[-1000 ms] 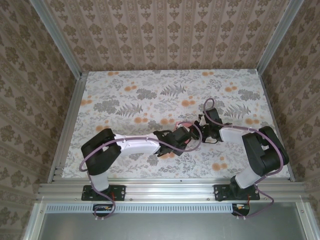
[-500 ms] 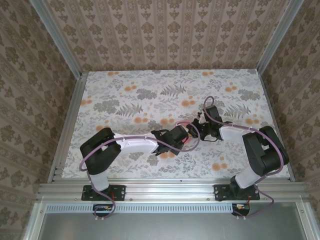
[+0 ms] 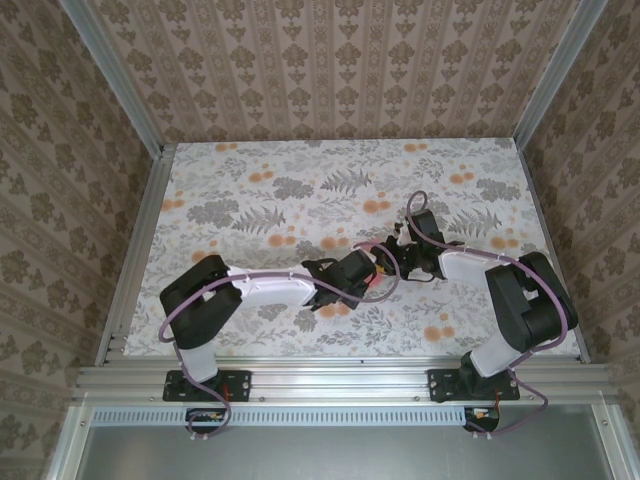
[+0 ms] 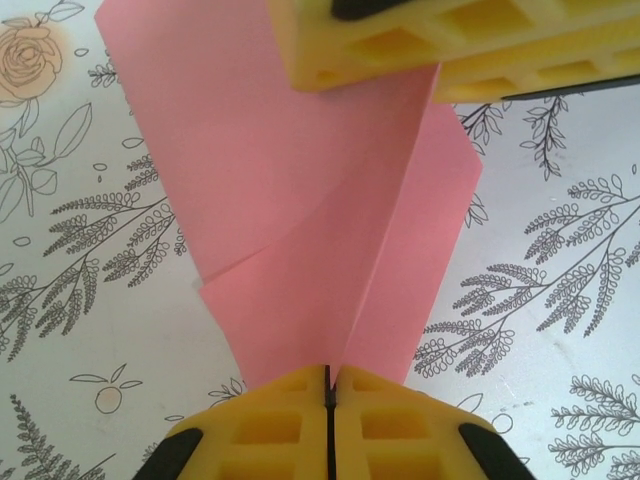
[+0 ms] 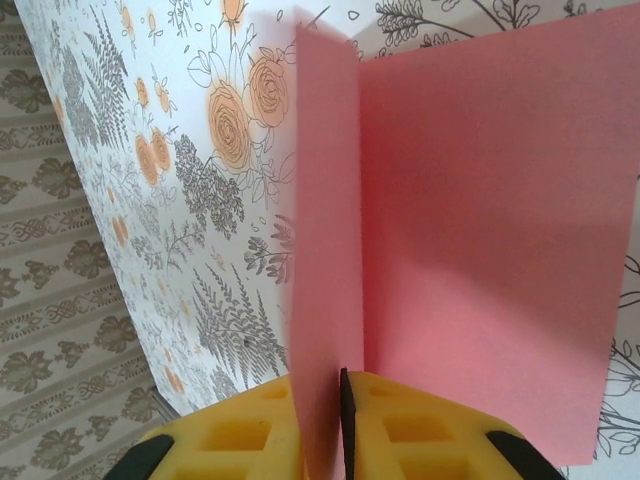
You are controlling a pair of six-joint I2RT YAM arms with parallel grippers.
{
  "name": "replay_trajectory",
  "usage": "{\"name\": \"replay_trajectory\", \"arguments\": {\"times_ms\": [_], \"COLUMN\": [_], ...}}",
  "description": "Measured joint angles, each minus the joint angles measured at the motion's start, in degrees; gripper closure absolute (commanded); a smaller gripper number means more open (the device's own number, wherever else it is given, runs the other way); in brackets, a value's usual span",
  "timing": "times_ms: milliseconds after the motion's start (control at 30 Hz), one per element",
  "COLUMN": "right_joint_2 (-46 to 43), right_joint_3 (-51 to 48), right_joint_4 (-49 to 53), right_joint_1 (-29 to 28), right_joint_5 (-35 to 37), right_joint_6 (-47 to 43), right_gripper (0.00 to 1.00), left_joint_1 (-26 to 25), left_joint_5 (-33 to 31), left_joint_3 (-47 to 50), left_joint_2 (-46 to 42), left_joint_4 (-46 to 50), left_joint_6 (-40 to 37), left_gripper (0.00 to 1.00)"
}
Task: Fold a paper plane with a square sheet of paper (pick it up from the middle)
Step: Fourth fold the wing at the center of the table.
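left wrist view: the pink paper is cut off by the top edge; the right gripper's fingers cover its upper part, the left gripper its lower tip. right wrist view: near fold blurred, right gripper's grip unclear.

From here I count one pink sheet of paper, one flowered table, two arms, the left arm and right arm, and two grippers, the left gripper and right gripper.
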State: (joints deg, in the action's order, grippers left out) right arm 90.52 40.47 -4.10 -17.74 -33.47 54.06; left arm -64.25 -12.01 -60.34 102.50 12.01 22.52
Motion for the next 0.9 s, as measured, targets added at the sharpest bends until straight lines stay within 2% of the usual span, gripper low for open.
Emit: {"name": "replay_trajectory", "arguments": {"times_ms": [267,433,533,700,900], "right_joint_2": [-0.44,-2.45,-3.72,-3.91,-1.25], "right_joint_3": [0.26,0.48,0.48,0.48,0.74], "right_joint_4": [3.02,5.42,6.36,7.23,7.17], "right_joint_1": [1.68,2.29,2.38,2.36,1.27], "right_joint_5": [0.0,0.04,0.07,0.02,-0.48], "right_joint_6": [-2.64,-5.51,-7.19,-9.33,-10.88], "right_gripper": [0.64,0.6,0.65,0.83,0.9], "left_joint_1": [4.87,7.48,8.57,10.71,13.7], "left_joint_5": [7.19,12.61,14.97,18.6,23.26], "left_joint_3": [3.63,5.75,6.49,8.37,9.75], "left_joint_2": [0.0,-0.04,-0.46,-1.97,-2.6], "left_joint_4": [-5.11,-8.11,-9.35,-11.93,-14.23], "left_joint_6": [2.54,3.93,4.63,6.36,9.03], "left_gripper": [0.98,0.98,0.98,0.98,0.98]}}
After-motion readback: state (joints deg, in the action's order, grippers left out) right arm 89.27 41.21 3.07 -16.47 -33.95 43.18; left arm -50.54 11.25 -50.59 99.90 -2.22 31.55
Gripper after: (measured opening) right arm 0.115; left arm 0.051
